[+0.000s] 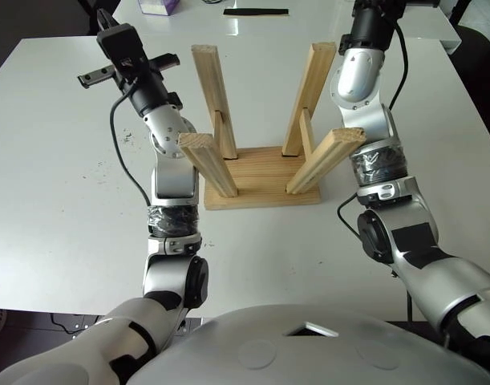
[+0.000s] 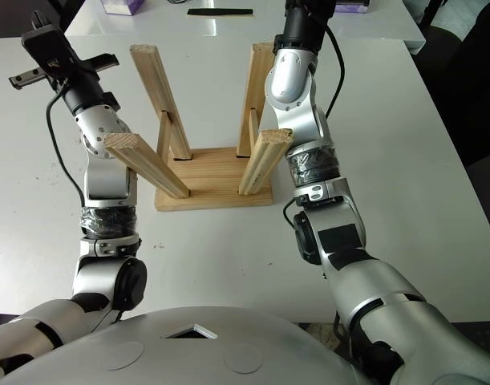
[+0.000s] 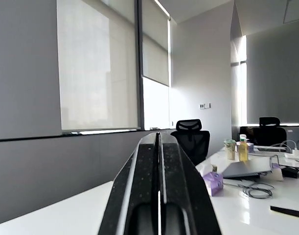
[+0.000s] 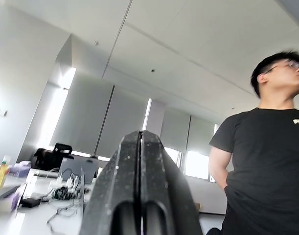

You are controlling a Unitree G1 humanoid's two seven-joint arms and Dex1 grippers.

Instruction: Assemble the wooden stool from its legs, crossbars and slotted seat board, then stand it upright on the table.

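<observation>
While stool (image 1: 261,172) sits inverted, L hand (image 3: 159,138), R hand (image 4: 141,134) shut

The pale wooden stool (image 1: 265,170) is set upside down mid-surface (image 1: 68,176): seat board (image 1: 261,194) flat, four legs (image 1: 215,88) splayed up, paired at 9 and 3 o'clock.
</observation>
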